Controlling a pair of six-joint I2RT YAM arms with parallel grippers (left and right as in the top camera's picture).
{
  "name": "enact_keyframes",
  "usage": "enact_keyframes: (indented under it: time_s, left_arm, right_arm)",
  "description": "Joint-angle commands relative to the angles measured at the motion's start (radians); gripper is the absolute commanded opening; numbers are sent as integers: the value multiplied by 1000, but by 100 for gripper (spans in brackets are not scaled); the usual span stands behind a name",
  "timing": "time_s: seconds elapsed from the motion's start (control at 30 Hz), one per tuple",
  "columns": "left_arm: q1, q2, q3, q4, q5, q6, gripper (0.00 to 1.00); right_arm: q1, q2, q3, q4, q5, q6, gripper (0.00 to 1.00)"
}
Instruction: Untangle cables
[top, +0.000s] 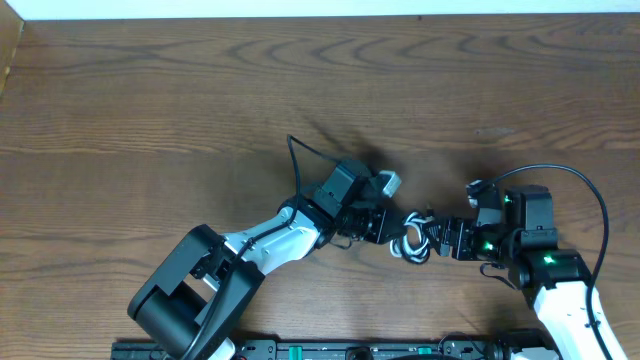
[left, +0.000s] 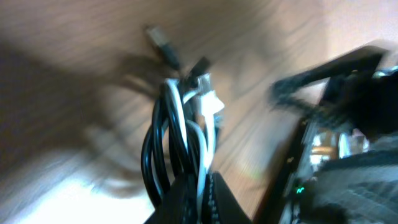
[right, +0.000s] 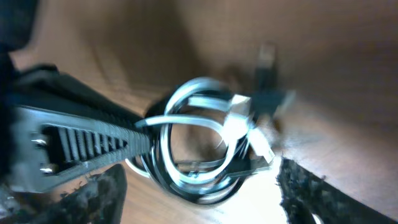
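The cables (top: 410, 240), one white and one black, form a small looped bundle above the wooden table between my two grippers. My left gripper (top: 388, 228) is shut on the bundle's left side. In the left wrist view the loops (left: 177, 143) rise from between its fingers (left: 224, 202), with a black plug (left: 163, 43) and a white plug (left: 211, 102) at the far end. My right gripper (top: 447, 238) is open. In the right wrist view the coil (right: 199, 143) lies between its two spread fingertips (right: 93, 199), apart from both.
The left gripper's ribbed finger (right: 81, 140) reaches into the right wrist view from the left. The right arm (left: 348, 124) fills the right side of the left wrist view. Thick black arm wires (top: 590, 200) arc over the table. The table's far edge (top: 320, 18) runs along the top.
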Motion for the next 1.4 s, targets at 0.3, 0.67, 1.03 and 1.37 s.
enact_keyframes:
  time_s: [0.3,0.67,1.03,1.37]
  left_arm:
    - [-1,7,12,58,37,-72,8]
    - [-1,7,12,34,49,-89,8]
    - [2,7,12,68,128,-177,8]
    - [19,7,12,35,88,-146,8]
  right_arm:
    - [76,82,18,-84,-57,-101,66]
    - [225,96,17,63,74,-156,63]
    - [270,187,16,124,86,-191,61]
    - [286,254,16,149,87,-188,2]
